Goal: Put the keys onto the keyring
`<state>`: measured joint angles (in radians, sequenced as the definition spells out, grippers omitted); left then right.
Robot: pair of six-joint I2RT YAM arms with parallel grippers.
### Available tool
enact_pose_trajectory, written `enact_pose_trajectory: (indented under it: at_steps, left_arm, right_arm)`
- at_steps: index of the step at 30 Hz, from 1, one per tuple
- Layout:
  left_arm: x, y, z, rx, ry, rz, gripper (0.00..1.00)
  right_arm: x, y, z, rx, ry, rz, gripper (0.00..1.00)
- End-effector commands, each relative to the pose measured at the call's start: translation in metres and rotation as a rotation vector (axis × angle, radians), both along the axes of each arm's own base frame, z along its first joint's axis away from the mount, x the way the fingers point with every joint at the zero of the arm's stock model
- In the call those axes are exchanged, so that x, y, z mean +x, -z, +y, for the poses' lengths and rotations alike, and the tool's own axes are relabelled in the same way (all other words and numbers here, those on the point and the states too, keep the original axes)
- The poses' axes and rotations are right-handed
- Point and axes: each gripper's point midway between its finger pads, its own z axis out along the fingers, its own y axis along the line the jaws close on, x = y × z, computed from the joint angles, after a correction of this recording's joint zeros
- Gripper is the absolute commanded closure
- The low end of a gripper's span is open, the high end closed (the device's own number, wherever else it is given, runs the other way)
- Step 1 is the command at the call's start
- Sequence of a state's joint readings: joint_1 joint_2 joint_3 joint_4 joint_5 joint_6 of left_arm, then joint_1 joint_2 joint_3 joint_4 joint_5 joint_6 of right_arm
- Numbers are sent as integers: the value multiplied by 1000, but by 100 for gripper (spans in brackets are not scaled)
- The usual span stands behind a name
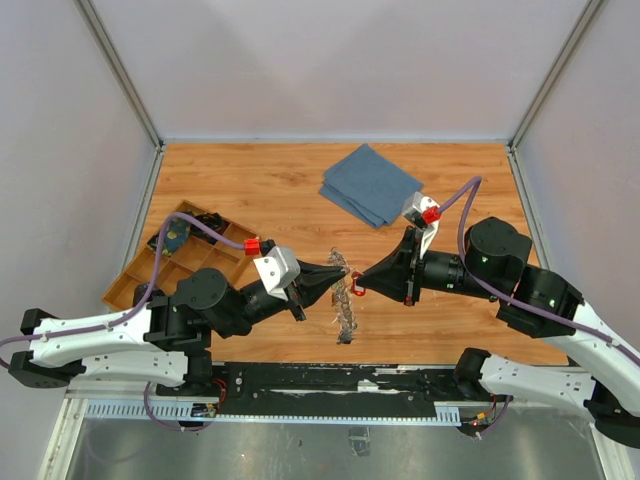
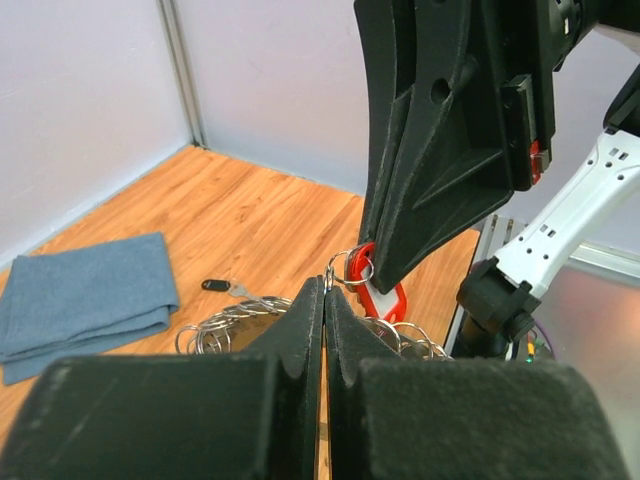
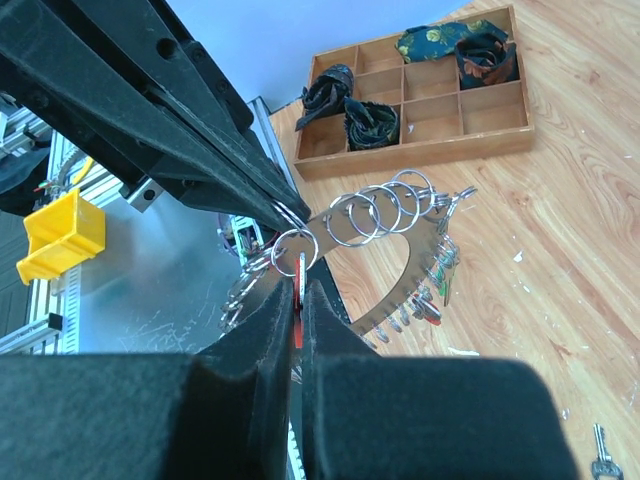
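Right fingers on red-tagged key, beside flat silvery jagged keyring.

Your jagged silvery keyring is stretching across mid-table, a red-tagged key dangling just beside it, a black-headed key lying apart.

Pale lilac-grey walls closed in three sides, with silvery metal posts at the back corners. The table had a warm wood-grain top under soft, even light.

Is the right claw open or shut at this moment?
Shut: the right claw grips the red-tagged key, with no gap left between its jaws.
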<state>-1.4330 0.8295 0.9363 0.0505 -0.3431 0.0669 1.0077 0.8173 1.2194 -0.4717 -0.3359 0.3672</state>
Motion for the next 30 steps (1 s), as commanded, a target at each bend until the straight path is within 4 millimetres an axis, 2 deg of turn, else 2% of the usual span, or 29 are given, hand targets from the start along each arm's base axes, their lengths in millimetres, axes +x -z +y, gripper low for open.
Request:
enact_pose_trajectory:
  at_steps: [1, 11, 30]
  left_arm:
    - [-4, -28, 7, -104, 10, -13, 100]
    - [-5, -29, 7, -106, 16, -15, 99]
    - [-6, -28, 5, -102, 25, -16, 99]
  right_arm:
    - [5, -5, -8, -24, 28, -43, 100]
    - [8, 14, -3, -107, 23, -7, 99]
    - [0, 26, 12, -146, -72, 40, 99]
